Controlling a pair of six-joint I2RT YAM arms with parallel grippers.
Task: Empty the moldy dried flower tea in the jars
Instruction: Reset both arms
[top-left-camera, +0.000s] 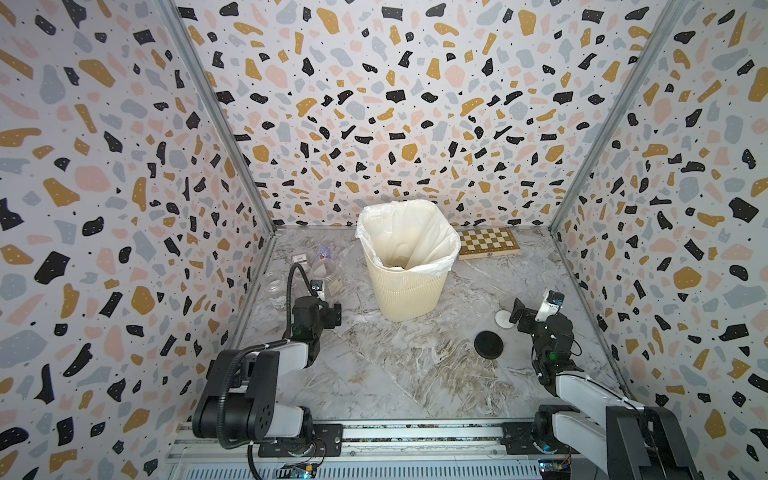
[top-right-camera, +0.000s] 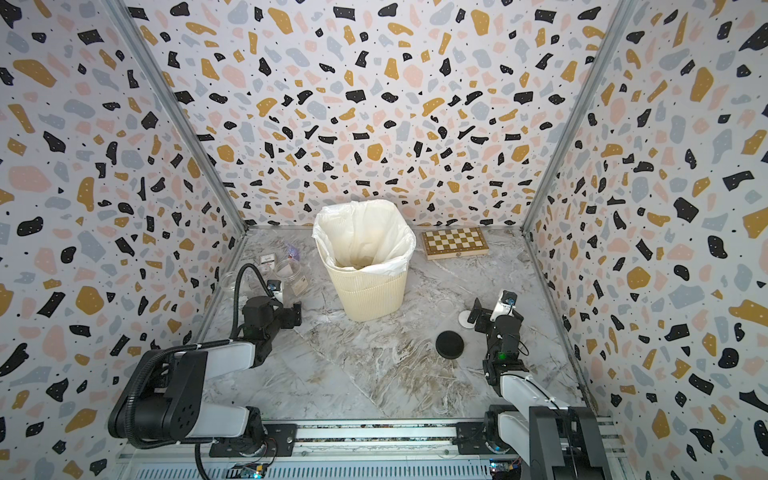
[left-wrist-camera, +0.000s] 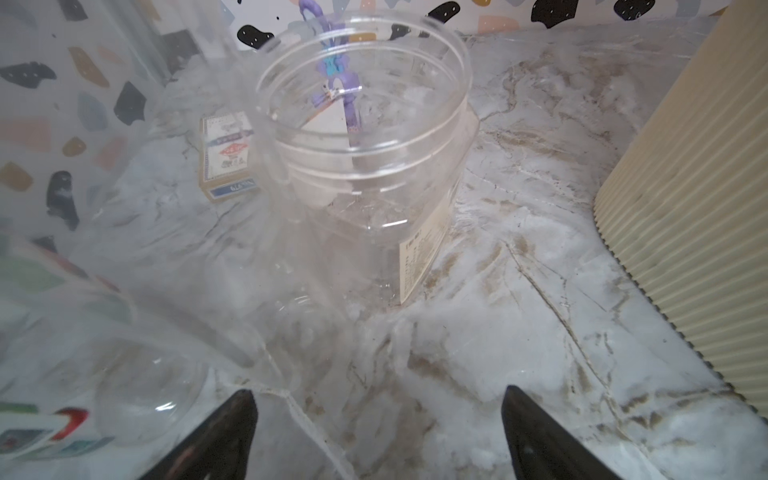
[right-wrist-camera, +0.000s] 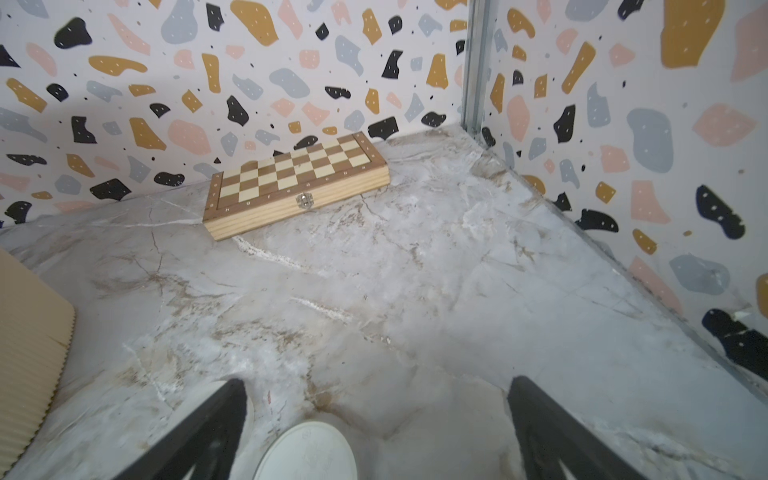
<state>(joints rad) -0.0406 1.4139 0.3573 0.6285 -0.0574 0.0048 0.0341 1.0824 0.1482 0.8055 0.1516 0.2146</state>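
Two clear jars stand open at the back left, and both look empty. One jar (top-left-camera: 325, 270) (top-right-camera: 289, 269) (left-wrist-camera: 361, 166) carries a cream paper label. A second jar (top-left-camera: 276, 289) (left-wrist-camera: 145, 395) is nearer the left wall and blurred in the left wrist view. The dried flower tea is out of view. My left gripper (top-left-camera: 334, 314) (top-right-camera: 297, 313) (left-wrist-camera: 378, 397) is open just short of the labelled jar, holding nothing. My right gripper (top-left-camera: 527, 311) (top-right-camera: 482, 312) (right-wrist-camera: 378, 384) is open over the white lid (top-left-camera: 504, 319) (right-wrist-camera: 307, 453) and touches nothing.
A tall cream ribbed bin (top-left-camera: 409, 291) (left-wrist-camera: 685, 208) with a white bag stands at mid-back. A black lid (top-left-camera: 488, 344) and a clear lid (top-left-camera: 482, 305) lie right of it. A folded chessboard (top-left-camera: 488, 243) (right-wrist-camera: 297, 183), a small card box (left-wrist-camera: 228, 158) and a purple figure (top-left-camera: 325, 250) lie near the back wall.
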